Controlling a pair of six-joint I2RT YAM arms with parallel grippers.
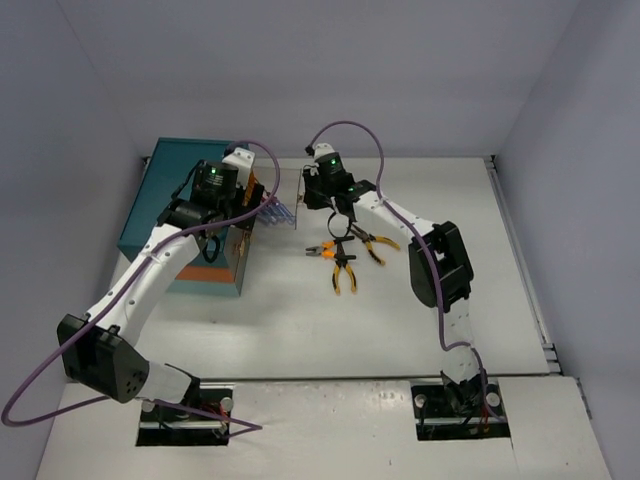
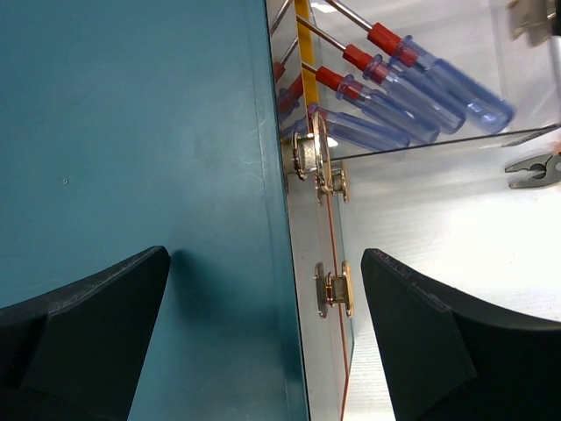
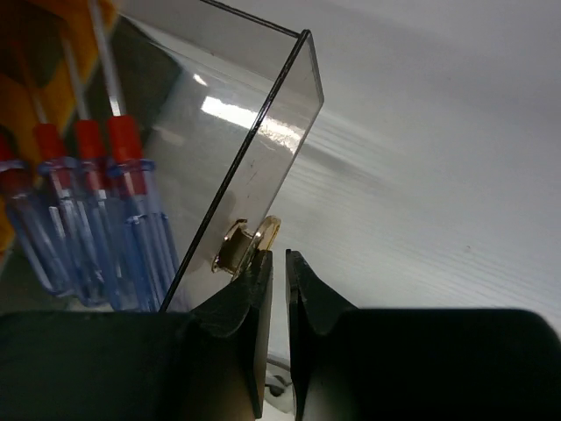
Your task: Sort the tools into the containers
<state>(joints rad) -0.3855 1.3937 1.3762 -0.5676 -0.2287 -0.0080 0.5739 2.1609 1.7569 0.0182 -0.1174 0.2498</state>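
While the right gripper (image 3: 279, 256), jaws nearly together on nothing, sits against the brass knob (image 3: 241, 244), the screwdriver drawer (image 3: 254, 132) likely needs pushing shut; left gripper (image 2: 265, 254) gapes.

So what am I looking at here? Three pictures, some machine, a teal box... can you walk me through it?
Two robot arms stand on a white table. The wide picture comes from a camera above them. The other two come from a camera on each wrist, so the black shapes at the bottom are that arm's own fingers. The left gripper hangs open at a teal chest. One clear drawer is pulled out, with blue-handled screwdrivers inside. The right gripper is almost shut at that drawer's brass knob; whether it pinches it, I cannot tell. Orange-handled pliers lie on the table.
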